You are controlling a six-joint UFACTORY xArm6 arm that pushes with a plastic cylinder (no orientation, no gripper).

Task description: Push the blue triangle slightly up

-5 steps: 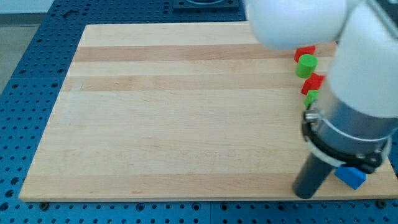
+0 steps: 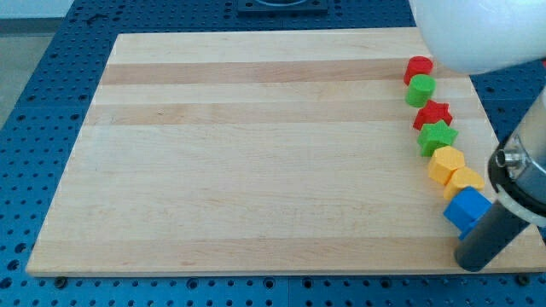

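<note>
A blue block [image 2: 467,208], which looks like a cube, lies near the board's bottom right corner. A sliver of more blue [image 2: 466,231] shows just below it against the rod; its shape cannot be made out. I see no clear blue triangle, so the rod may hide it. My tip [image 2: 473,263] rests at the board's bottom edge, just below and slightly right of the blue block. The rod leans up to the right.
A column of blocks runs down the board's right side: a red block [image 2: 418,66], a green block [image 2: 421,89], a red star [image 2: 432,112], a green star [image 2: 438,136] and two yellow blocks [image 2: 445,162] [image 2: 464,181]. The board's right edge [image 2: 495,128] is close.
The arm and my tip have moved to the view's right. The green star, both yellow blocks and the blue block are now uncovered. The blue block seen earlier right of the rod is now hidden.
</note>
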